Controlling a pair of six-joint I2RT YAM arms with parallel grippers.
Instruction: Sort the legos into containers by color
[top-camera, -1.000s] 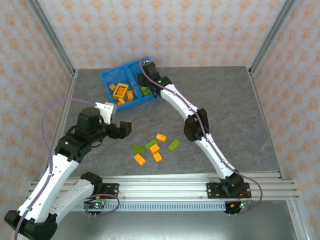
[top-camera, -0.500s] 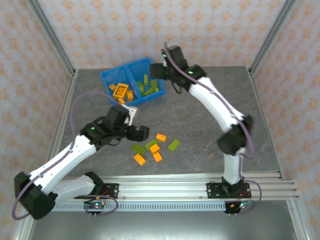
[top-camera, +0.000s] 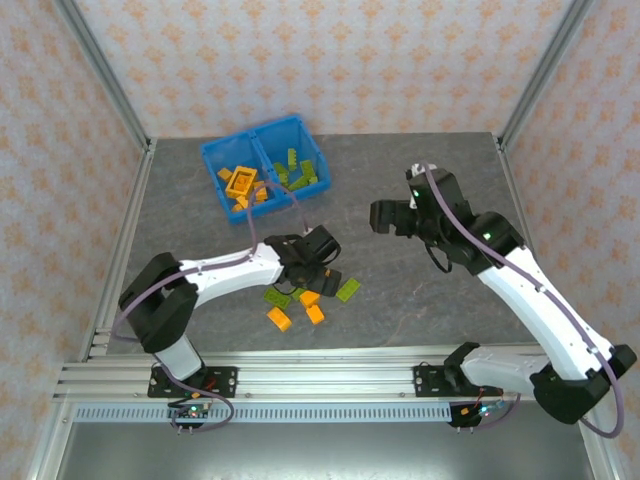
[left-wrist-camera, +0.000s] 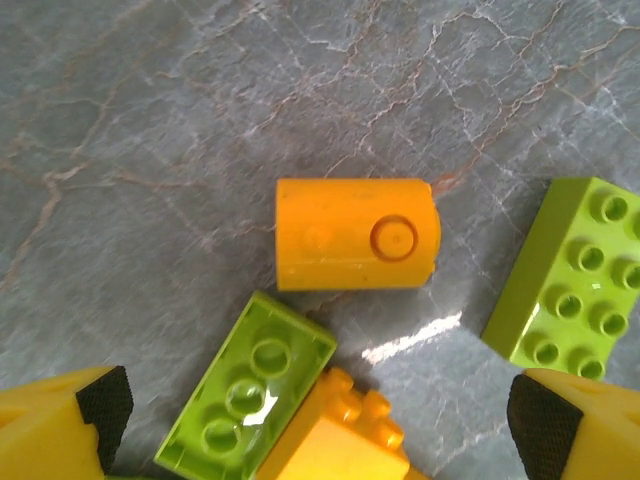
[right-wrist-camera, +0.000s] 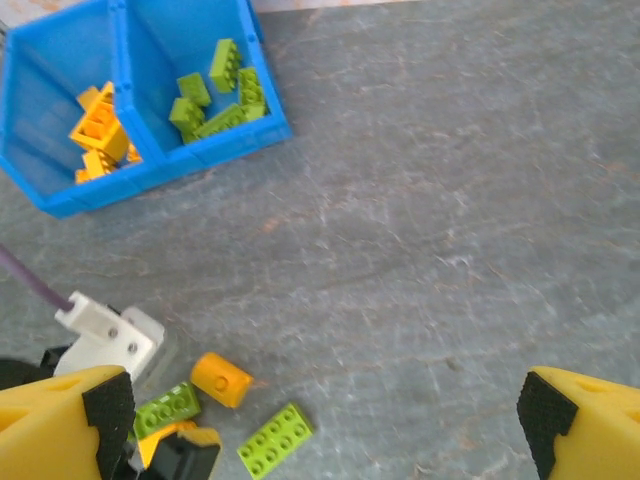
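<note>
A grey, stone-patterned table (top-camera: 400, 320) with pale veins lay under everything, glossy enough in the left wrist view to catch a bright reflection (left-wrist-camera: 410, 340). 3 walls (top-camera: 330, 60), papered cream with an orange floral print, enclosed it. 2 aluminium posts (top-camera: 105, 70) slanted up from the far corners. A ribbed aluminium rail (top-camera: 330, 378) ran along the near edge, with a perforated strip (top-camera: 330, 411) just below it.

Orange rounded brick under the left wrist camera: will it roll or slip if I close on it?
The orange rounded brick looks like hard, glossy plastic: probably stiff, light, perhaps slippery. Its curved end suggests it could roll if nudged. The upturned green brick close beside it might get dragged along.
</note>
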